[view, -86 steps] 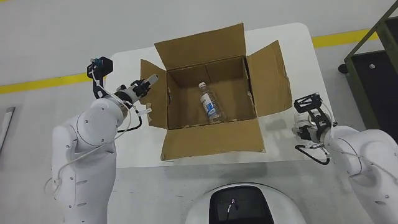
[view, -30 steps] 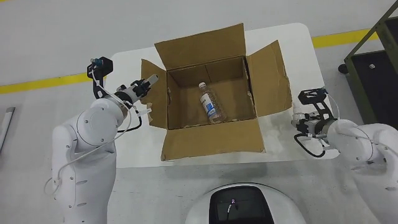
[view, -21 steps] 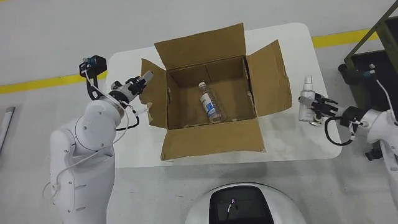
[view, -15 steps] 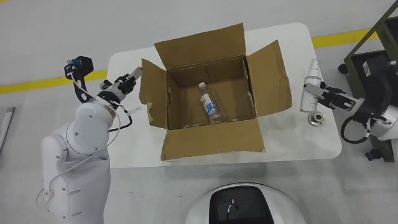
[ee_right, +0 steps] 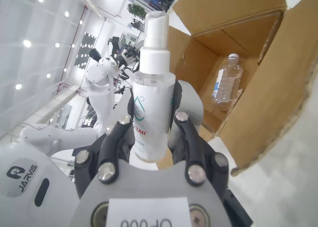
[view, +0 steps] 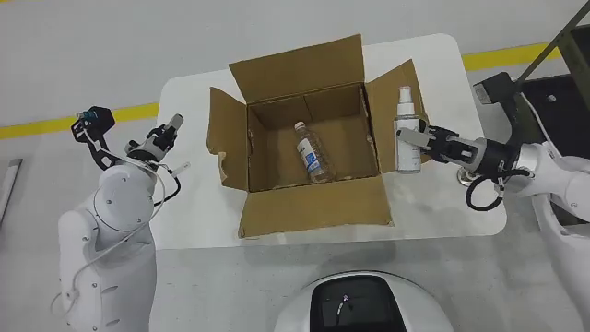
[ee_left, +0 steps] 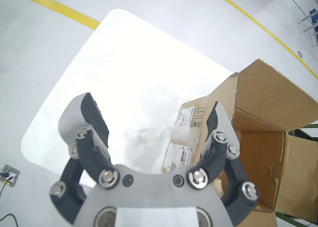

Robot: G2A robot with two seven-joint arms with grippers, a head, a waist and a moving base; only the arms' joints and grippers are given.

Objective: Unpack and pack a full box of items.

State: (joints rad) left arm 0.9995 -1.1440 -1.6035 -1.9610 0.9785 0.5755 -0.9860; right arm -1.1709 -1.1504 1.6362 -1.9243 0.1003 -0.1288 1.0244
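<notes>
An open cardboard box [view: 313, 203] stands in the middle of the white table [view: 433, 55], flaps spread. A clear plastic bottle [view: 311, 152] lies on its floor, also seen as the clear bottle [ee_right: 224, 81]. My right gripper [view: 419, 143] is shut on a white spray bottle [view: 406, 132] and holds it over the box's right flap; the spray bottle [ee_right: 151, 103] sits between the fingers [ee_right: 190, 103]. My left gripper [view: 171, 127] is open and holds nothing, off the table's left side, away from the box [ee_left: 251, 133]. The table by the left gripper [ee_left: 154, 116] is bare.
A small round silver piece [view: 472, 177] lies on the table near the right edge. A dark green cart [view: 558, 83] stands off the table's right side. Yellow floor lines [view: 507, 55] run behind the table.
My right arm swung out to the right, took the spray bottle and carried it left over the box's right flap. My left arm drew back from the box's left flap toward the table's left edge.
</notes>
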